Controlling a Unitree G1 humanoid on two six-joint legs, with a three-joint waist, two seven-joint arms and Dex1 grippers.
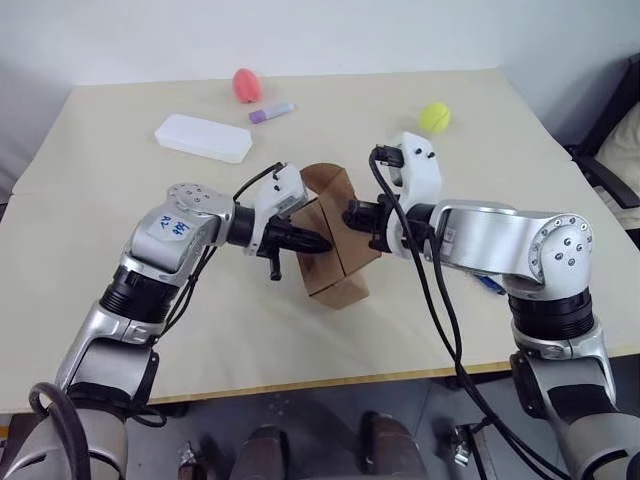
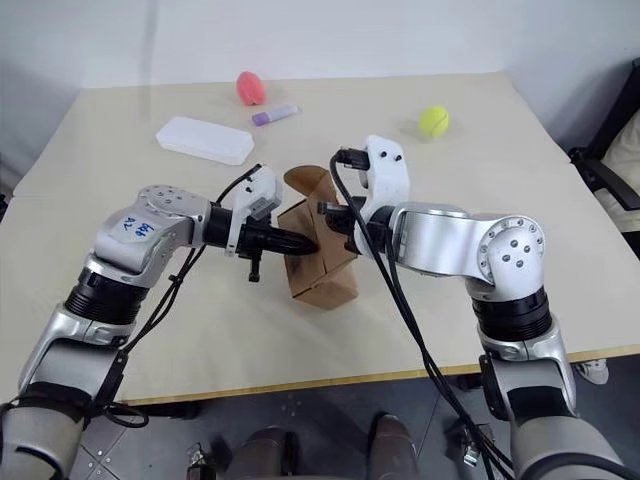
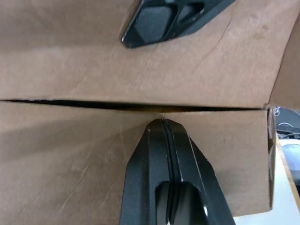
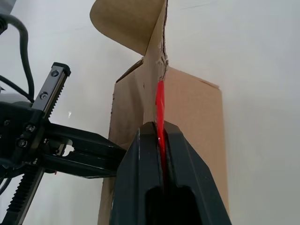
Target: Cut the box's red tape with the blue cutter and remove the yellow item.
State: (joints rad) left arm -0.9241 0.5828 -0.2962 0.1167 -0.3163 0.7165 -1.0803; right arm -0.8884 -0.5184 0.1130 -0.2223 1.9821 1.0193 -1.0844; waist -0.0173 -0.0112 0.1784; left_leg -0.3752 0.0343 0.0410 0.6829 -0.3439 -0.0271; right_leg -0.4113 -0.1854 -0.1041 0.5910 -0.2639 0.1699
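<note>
Spreading under everything we see is the wide pale beige tabletop [image 1: 330,130], and near its middle our two arms hold the small brown cardboard box [image 2: 318,268] between them, raised and tilted with one curled flap standing open at the top. Our right gripper [image 4: 159,133] has its two black fingers pressed together on the edge of a flap, pinching the bright red tape strip [image 4: 160,105] that runs along that cardboard edge. Our left gripper [image 3: 163,123] has its fingers shut tight with nothing between them, the tip set right at the dark seam between two panels of the box. Well apart, toward the far side of the table, lies a flat white rectangular case [image 1: 203,137]; beyond it sit a pink rounded object [image 1: 246,85] and, just beside that, a short purple marker-like tube [image 1: 271,112]. A yellow-green ball [image 1: 434,117] rests off to the far right. A sliver of something blue [image 1: 489,284] peeks out under our right forearm; we cannot tell what it is.
</note>
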